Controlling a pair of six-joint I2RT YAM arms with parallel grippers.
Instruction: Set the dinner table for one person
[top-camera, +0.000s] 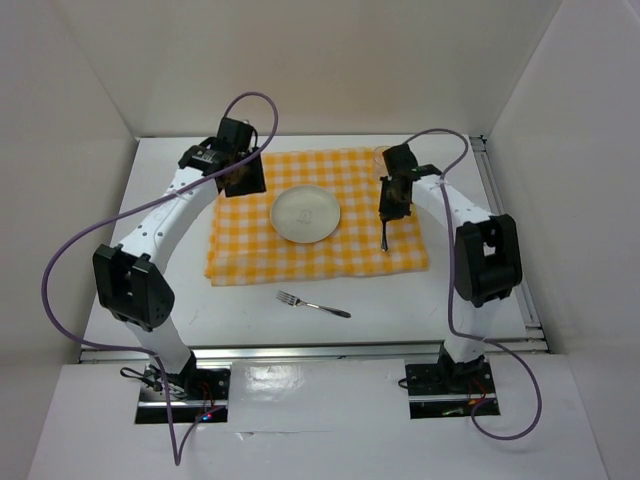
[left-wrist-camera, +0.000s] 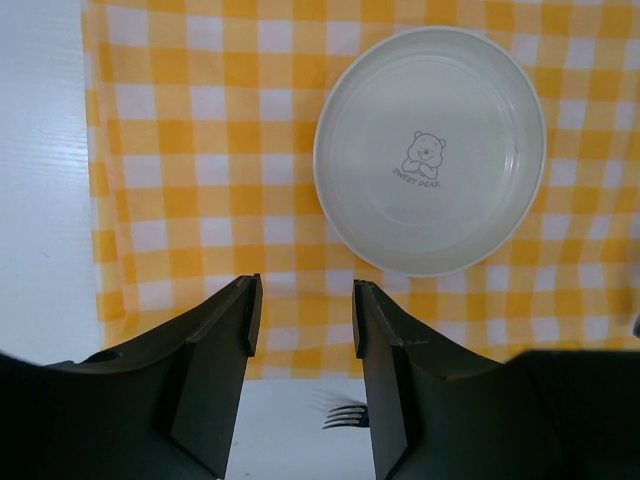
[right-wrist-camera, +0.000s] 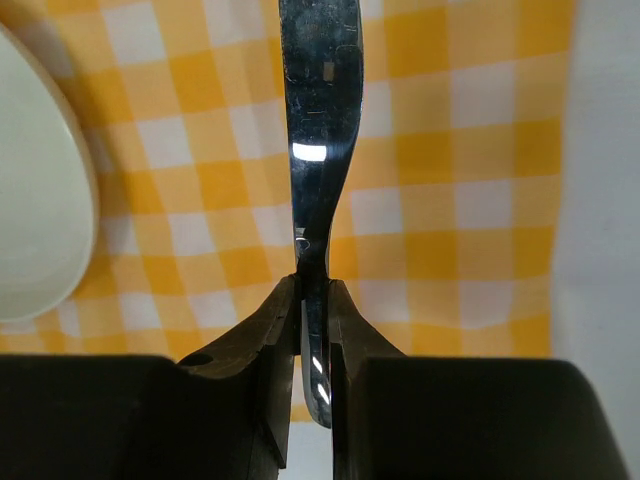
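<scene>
Over the right strip of the checked cloth (top-camera: 250, 250), just beside the plate (top-camera: 306, 214), the right gripper (top-camera: 392, 205) is clamped on a table knife (right-wrist-camera: 320, 150). Its wrist view shows both fingers (right-wrist-camera: 270, 330) pinching the metal edge-on w/ no gap. The knife's long axis runs near–far, roughly parallel to the cloth's right edge, free end pointing toward the arm bases. The plate lies to the knife's left, apart from it. Bare dinner table (top-camera: 400, 310) lies to its right, past the cloth edge. Whether the tip touches the cloth can't be told.

The left gripper (top-camera: 243, 172) hangs over the cloth's far-left corner, jaws apart, nothing btw them. A fork (top-camera: 313, 304) lies on the bare table just off the cloth's near edge, tines toward the left arm's side, handle angled right.

Judgement: the step in hand looks like setting the knife down right of the plate. The knife is lined up alongside the plate, so the move is prob. straight down & release, no turn needed. The fork sits btw the arms and belongs on the plate's left, so the left arm seems the better pick for it.
</scene>
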